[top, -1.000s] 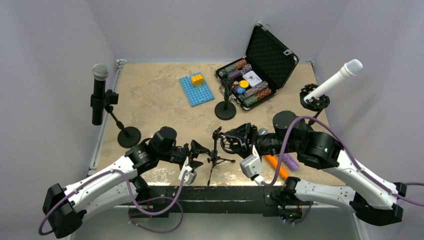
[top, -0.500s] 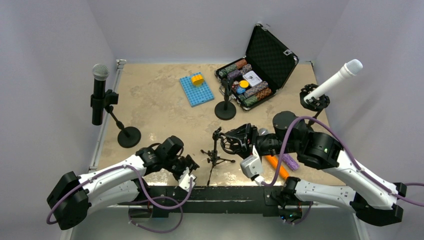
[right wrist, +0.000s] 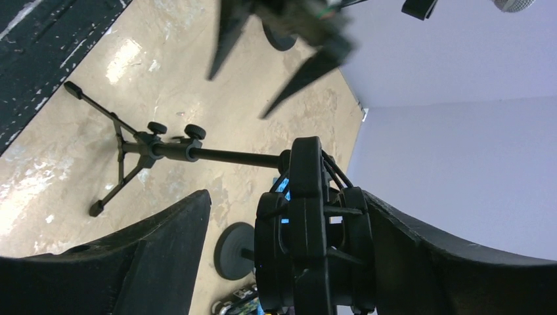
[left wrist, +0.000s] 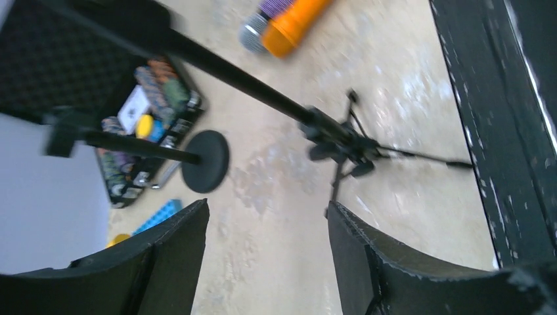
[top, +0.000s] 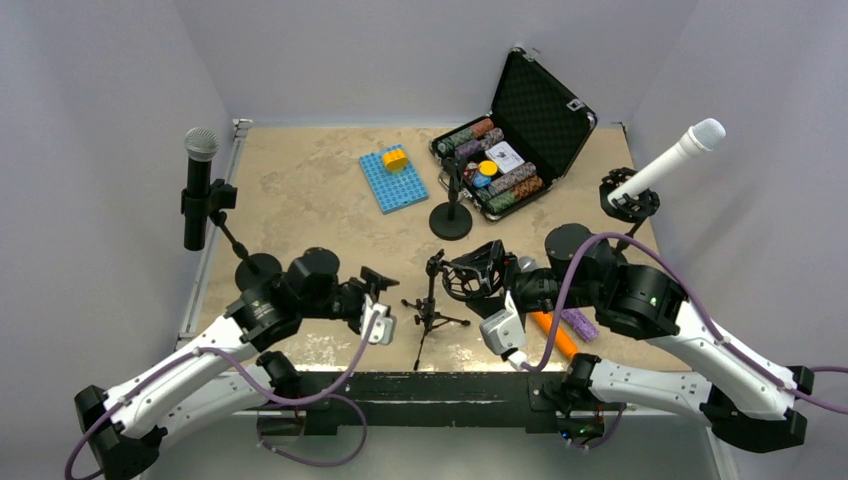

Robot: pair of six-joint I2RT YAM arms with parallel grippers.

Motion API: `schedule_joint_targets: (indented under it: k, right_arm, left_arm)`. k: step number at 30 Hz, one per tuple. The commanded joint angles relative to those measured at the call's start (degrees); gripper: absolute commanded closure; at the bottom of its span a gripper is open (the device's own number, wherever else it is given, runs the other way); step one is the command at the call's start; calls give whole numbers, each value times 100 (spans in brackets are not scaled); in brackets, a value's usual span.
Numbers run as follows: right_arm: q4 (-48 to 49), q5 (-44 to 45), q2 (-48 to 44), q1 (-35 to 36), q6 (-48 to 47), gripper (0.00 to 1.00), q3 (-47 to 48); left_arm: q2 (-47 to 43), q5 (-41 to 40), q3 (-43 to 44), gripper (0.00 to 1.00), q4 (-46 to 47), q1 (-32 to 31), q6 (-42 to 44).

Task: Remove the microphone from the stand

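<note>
A small black tripod stand (top: 430, 312) stands near the front edge, with an empty shock mount (top: 478, 270) at its top. My right gripper (top: 482, 280) is open, its jaws on either side of the shock mount (right wrist: 315, 223). An orange microphone (top: 553, 334) with an orange grille lies on the table under the right arm; it also shows in the left wrist view (left wrist: 292, 23). My left gripper (top: 377, 302) is open and empty, just left of the tripod (left wrist: 341, 141).
A black microphone (top: 200, 180) sits on a round-base stand at the far left. A white microphone (top: 672, 158) sits on a stand at the right. An empty round-base stand (top: 451, 220), a blue brick plate (top: 392, 178) and an open poker chip case (top: 520, 130) stand behind.
My left arm pulled back from the tripod toward the front edge, then swung up and left; its gripper stays open. The right gripper has stayed at the shock mount.
</note>
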Motion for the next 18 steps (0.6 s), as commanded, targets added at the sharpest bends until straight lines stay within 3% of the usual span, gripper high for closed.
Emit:
schedule_joint_targets:
  k: [1, 5, 11, 18]
  right_arm:
    - [-272, 126, -124, -21, 207, 16, 134]
    - [-163, 255, -60, -21, 199, 22, 121]
    - [-181, 130, 57, -19, 146, 27, 208]
    - [-252, 99, 88, -7, 119, 31, 193]
  left_arm:
    - [111, -258, 977, 28, 359, 67, -1703]
    - [473, 242, 1302, 23, 956, 94, -2224]
    - [985, 1122, 1645, 27, 1561, 99, -2985]
    - [1334, 1473, 1851, 31, 2441, 94, -4244]
